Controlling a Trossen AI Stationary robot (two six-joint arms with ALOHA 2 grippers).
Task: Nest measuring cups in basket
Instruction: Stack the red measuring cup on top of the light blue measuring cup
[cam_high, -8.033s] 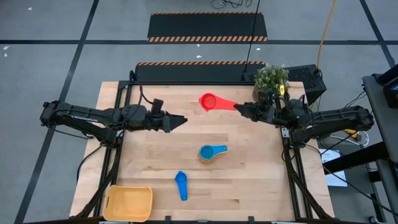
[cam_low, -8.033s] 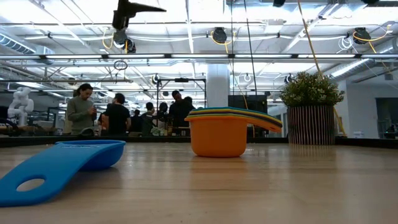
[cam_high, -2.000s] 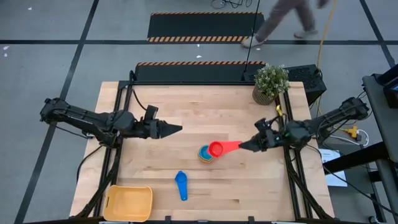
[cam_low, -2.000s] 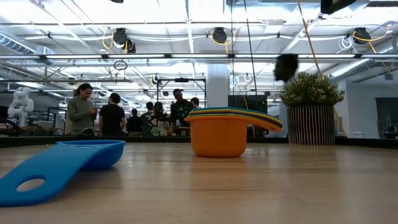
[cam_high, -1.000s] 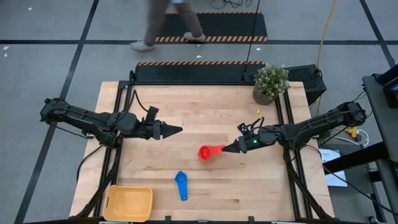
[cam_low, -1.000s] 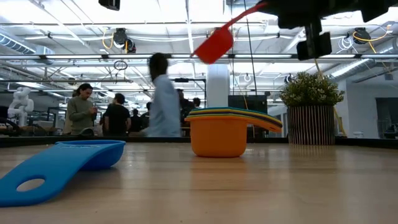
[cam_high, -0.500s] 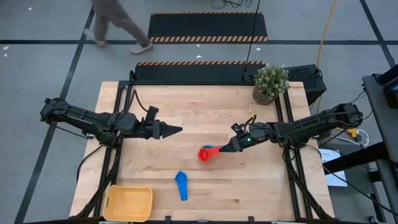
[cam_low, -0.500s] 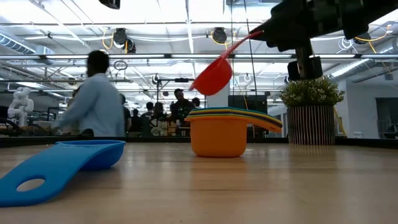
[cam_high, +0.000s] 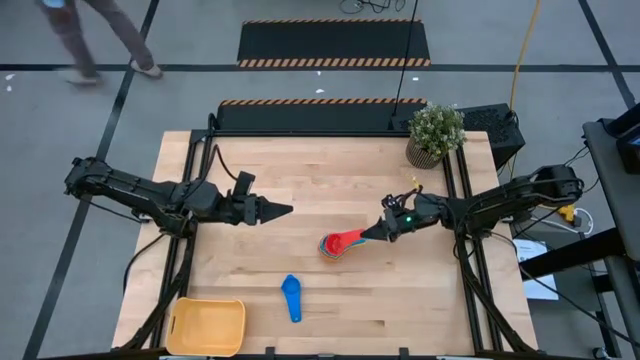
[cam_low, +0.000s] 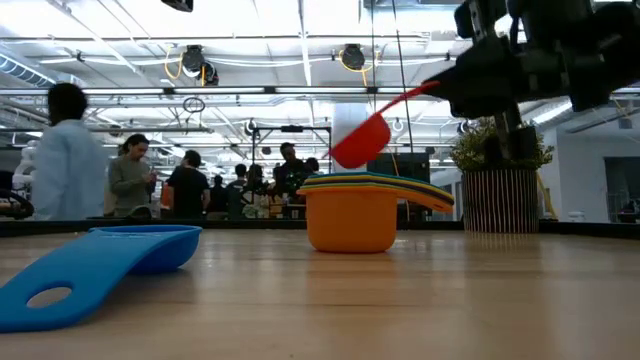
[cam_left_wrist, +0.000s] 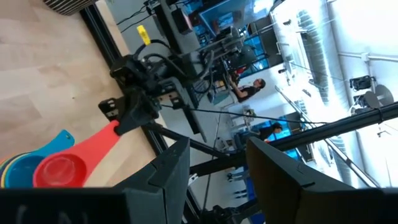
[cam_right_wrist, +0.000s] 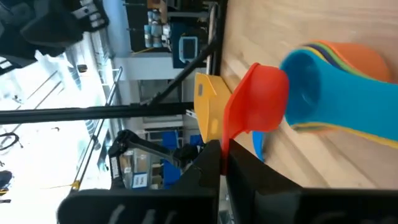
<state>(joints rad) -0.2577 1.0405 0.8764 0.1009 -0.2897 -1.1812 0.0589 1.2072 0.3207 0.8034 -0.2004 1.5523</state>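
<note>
One red cup is held by its handle in the closed right gripper just above the stacked cups at mid-table, while the left gripper waits part-open and empty.

Walking person cut off by the high view's top edge and blurred, nested cups partly covered by the red cup, single colours too small to tell, blue cup cropped at the low view's left edge
</note>
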